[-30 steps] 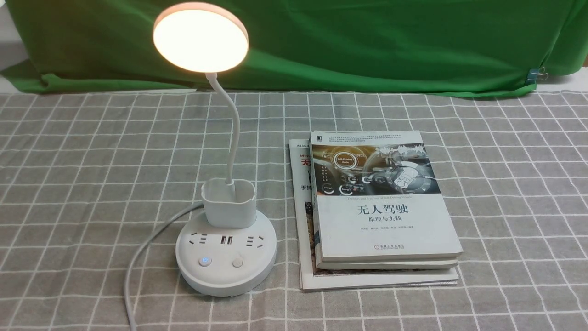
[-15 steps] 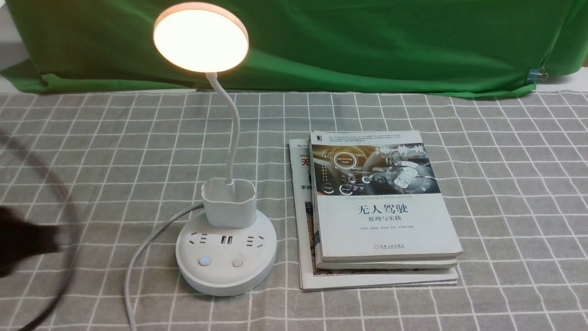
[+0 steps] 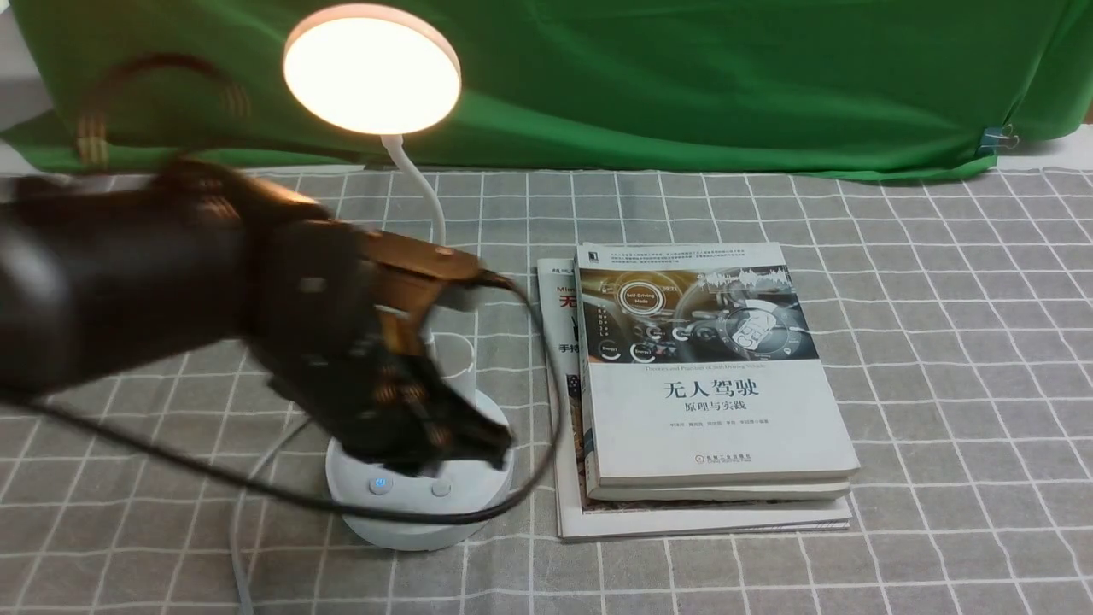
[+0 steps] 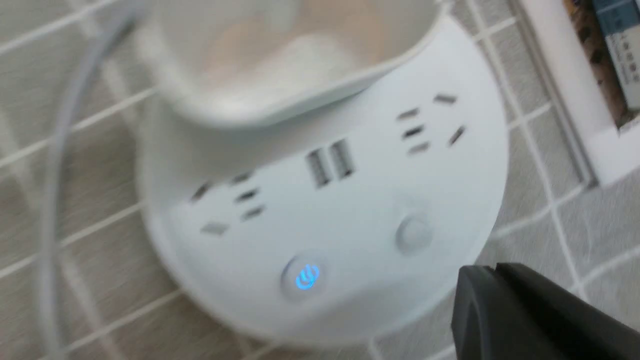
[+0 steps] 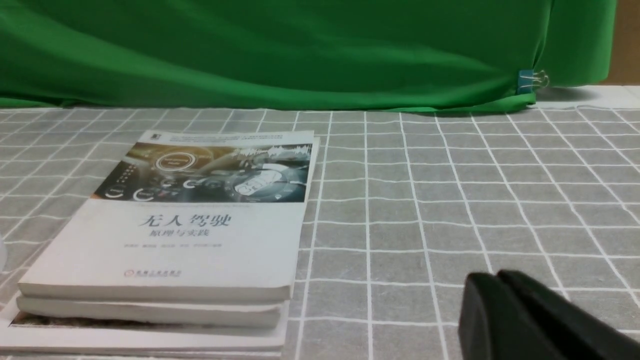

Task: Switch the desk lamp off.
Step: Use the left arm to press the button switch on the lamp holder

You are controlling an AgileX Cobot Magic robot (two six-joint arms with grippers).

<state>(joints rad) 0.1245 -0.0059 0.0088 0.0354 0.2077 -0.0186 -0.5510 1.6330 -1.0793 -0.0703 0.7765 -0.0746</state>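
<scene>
Left arm point(image 3: 128, 282) has swung in from the table point(image 3: 939, 342) edge; its fingers point(image 4: 505, 315), pressed together and empty (blurred from the front), hang over the lamp point(image 3: 372, 70) base beside the books point(image 3: 709, 376). Head lit, blue button point(image 4: 306, 276) unpressed; press likely next.

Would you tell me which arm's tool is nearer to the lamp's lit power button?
Left. The left tool hovers at the desk lamp's base, near the lit button; the right tool sits beyond the books.

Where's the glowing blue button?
Front view: the blue button sits left-front on the round base of the desk lamp, beside a plain button, near the left fingers.
</scene>
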